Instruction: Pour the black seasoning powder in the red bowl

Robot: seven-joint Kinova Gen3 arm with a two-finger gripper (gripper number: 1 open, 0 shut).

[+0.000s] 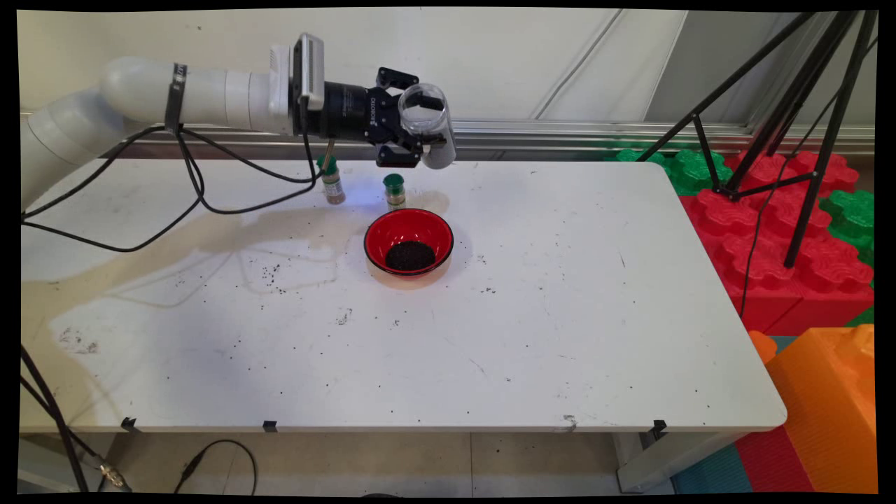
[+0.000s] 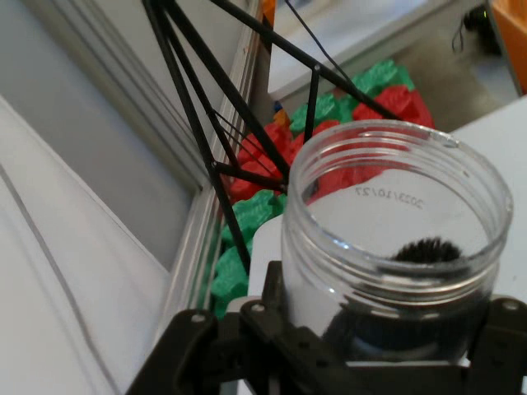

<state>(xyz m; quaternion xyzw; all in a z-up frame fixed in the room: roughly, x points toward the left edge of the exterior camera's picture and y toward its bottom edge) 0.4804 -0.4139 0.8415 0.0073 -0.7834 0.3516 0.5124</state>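
Above table's far edge, held in air: black two-finger gripper (image 1: pixel 420 136), clamped on clear plastic jar (image 1: pixel 428 124), one finger at each side of jar body. Jar tilted, open mouth turned toward camera and upward in main view. Lettering ROBOTIQ legible in white on gripper body. Date stamp on jar wall in hand view, seen mirrored through the plastic, reads roughly 2023/10/27; last digits uncertain. Small dark clump of granules clinging inside jar (image 2: pixel 395 271) near its base.

Nearer the camera than gripper, on white table (image 1: pixel 560 336): red bowl (image 1: pixel 409 242) with black outer rim, holding a pile of black granules (image 1: pixel 410 256) at its bottom. Just behind bowl, two small spice bottles with green caps: one (image 1: pixel 395 191) near bowl's far rim, other (image 1: pixel 332 180) off to its left, partly behind hanging black cables (image 1: pixel 196 189). Labels on both bottles too small to read.

Table surface scuffed, stained pale brown at left, peppered with scattered black specks around bowl and toward near edge. Black tape tabs along near edge.

Beyond table: off-white wall with metal rail along its foot. At right: black tripod (image 1: pixel 791 119) standing on large red and green interlocking foam blocks (image 1: pixel 784 231); orange block (image 1: pixel 833 399) at lower right. Tiled floor with cable under near edge.
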